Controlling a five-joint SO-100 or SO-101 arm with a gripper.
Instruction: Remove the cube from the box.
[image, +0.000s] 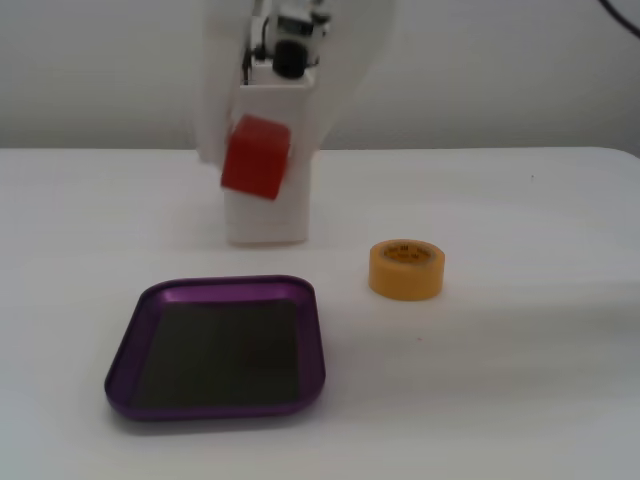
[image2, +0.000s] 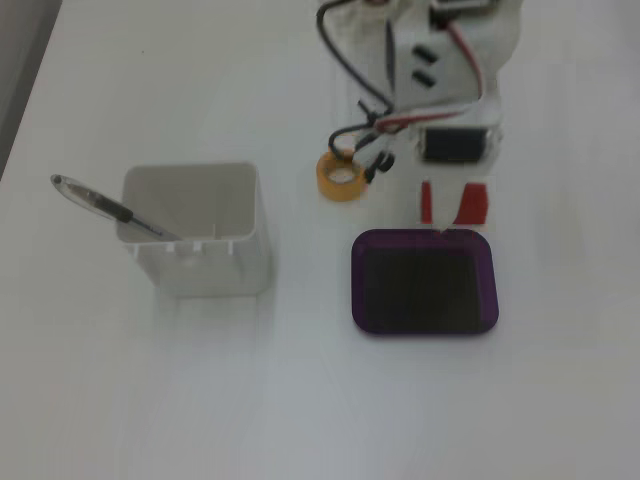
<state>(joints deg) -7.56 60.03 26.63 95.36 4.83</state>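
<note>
The red cube (image: 255, 157) hangs in the air, tilted, above the purple box (image: 225, 288). My white gripper (image: 256, 150) is shut on it; its fingers are blurred in this fixed view. In the fixed view from above, the cube (image2: 473, 203) shows as two red parts on either side of a white finger, just beyond the top edge of the box (image2: 357, 280). The gripper (image2: 447, 202) reaches down from the arm at the top. The box's dark floor holds nothing.
A yellow tape roll (image: 406, 268) lies beside the box, and shows from above (image2: 340, 178) near the arm's cables. A tall white container (image2: 195, 230) with a pen (image2: 105, 205) in it stands apart; in the low view the container (image: 268, 215) is behind the cube.
</note>
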